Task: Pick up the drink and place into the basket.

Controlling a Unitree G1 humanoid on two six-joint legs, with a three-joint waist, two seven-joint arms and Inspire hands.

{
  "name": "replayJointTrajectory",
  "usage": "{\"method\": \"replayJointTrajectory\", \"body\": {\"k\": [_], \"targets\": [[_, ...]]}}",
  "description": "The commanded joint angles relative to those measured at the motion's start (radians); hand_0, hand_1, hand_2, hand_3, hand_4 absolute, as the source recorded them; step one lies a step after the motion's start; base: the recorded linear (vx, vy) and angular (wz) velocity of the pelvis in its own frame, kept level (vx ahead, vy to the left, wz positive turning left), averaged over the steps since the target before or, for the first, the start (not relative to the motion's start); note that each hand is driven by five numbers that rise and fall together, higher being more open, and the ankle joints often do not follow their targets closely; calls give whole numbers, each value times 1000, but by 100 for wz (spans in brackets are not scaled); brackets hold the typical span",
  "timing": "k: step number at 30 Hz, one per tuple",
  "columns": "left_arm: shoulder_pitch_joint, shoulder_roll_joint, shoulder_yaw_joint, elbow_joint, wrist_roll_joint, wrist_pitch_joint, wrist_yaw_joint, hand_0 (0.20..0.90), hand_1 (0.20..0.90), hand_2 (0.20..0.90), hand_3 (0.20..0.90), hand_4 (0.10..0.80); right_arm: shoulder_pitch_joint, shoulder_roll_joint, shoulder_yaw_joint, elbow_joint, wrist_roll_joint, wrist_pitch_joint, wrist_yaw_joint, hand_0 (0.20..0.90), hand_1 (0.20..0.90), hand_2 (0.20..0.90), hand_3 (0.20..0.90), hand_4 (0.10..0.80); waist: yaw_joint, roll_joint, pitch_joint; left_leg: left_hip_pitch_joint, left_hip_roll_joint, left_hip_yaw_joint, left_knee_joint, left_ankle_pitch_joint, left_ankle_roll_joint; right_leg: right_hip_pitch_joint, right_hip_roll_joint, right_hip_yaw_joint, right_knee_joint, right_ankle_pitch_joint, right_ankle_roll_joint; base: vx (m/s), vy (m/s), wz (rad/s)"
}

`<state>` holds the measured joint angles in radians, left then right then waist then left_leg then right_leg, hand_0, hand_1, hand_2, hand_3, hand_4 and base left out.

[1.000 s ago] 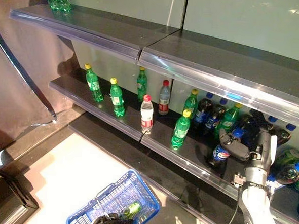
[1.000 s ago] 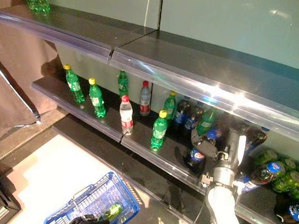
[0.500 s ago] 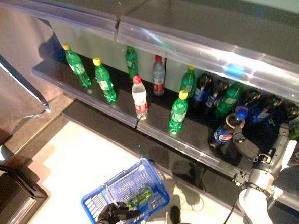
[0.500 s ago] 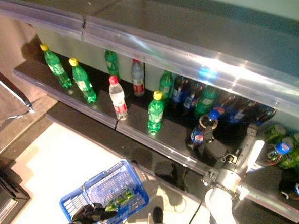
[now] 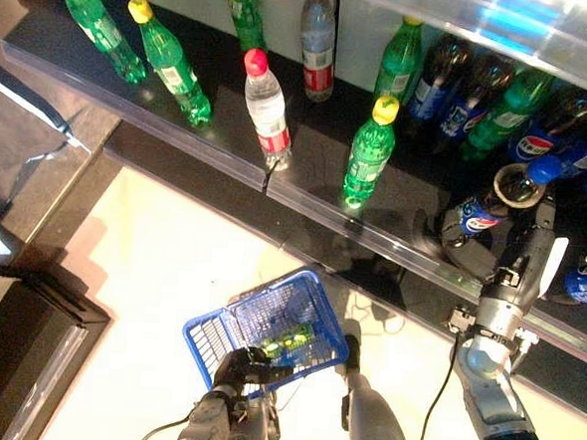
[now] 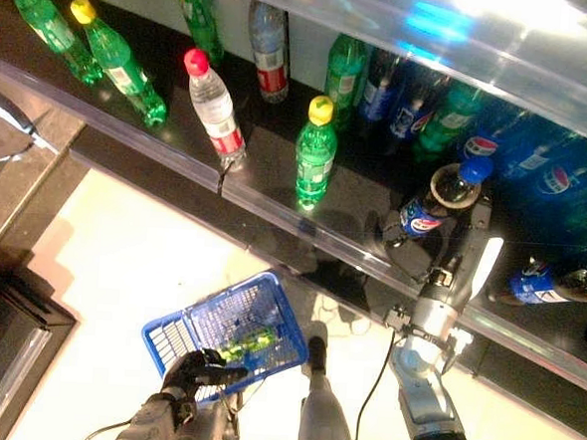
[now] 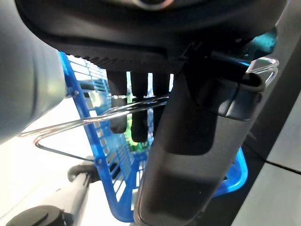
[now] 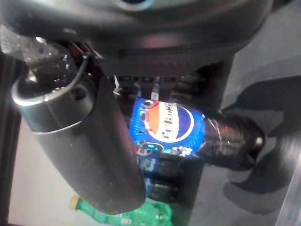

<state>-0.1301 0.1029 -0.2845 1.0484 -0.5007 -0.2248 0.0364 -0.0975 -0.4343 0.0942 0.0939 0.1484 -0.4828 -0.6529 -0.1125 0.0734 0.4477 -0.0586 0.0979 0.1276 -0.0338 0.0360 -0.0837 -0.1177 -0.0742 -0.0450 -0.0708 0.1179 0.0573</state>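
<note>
Right hand (image 5: 506, 255) is open around the cola bottle (image 5: 485, 210), still on the shelf (image 5: 306, 186).

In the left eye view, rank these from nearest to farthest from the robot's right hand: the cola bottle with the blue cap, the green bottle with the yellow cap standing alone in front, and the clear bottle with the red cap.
1. Cola bottle: between the right hand's open fingers.
2. Green bottle: shelf front, to the hand's left.
3. Clear bottle: further left, near the shelf seam.
</note>
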Motion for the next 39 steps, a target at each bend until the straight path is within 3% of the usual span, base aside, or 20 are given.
{"method": "replayJointTrajectory", "body": {"k": [1,16,22,28,37,38,39], "targets": [[84,86,-9,11,-25,-31,25,300,300,300,200,100,-67,-9,-18,-86,15,-111,48,900,900,900,900,800,7,-50,-28,-135,-1,-31,167,-11,19,-64,-68,-5,182,-97,4,-16,-30,0],[16,105,-30,18,-41,-33,31,300,300,300,200,100,-254,8,-37,77,50,-63,-52,900,900,900,900,800,35,-28,29,-209,-14,-43,207,1,13,-131,-65,-38,233,-102,-18,-3,-21,1],[4,111,-48,-47,-66,-80,62,300,300,300,200,100,-364,-53,-49,220,80,-45,-54,900,900,900,900,800,57,2,47,-234,-25,-52,235,4,12,-157,-67,-55,266,-113,-31,0,0,0],[-4,117,-61,-76,-74,-69,59,300,300,300,200,100,-442,-107,-58,275,88,-40,-62,900,900,900,900,800,68,25,55,-239,-35,-58,224,13,12,-172,-65,-62,278,-118,-35,1,1,1],[4,123,-72,-86,-71,-64,43,300,300,300,200,100,-479,-142,-88,276,90,-54,-77,900,900,900,900,800,73,30,49,-236,-39,-59,209,19,13,-183,-60,-67,285,-120,-38,4,1,2],[5,123,-71,-86,-68,-65,41,300,300,300,200,100,-480,-145,-93,278,89,-58,-83,476,476,476,406,306,74,30,48,-235,-39,-58,208,19,14,-184,-60,-68,286,-120,-39,0,0,0],[5,123,-72,-86,-68,-66,42,300,300,300,200,100,-480,-147,-96,279,88,-62,-82,300,300,300,200,100,74,30,47,-234,-40,-58,208,18,14,-183,-60,-69,286,-120,-39,0,0,0]]}}
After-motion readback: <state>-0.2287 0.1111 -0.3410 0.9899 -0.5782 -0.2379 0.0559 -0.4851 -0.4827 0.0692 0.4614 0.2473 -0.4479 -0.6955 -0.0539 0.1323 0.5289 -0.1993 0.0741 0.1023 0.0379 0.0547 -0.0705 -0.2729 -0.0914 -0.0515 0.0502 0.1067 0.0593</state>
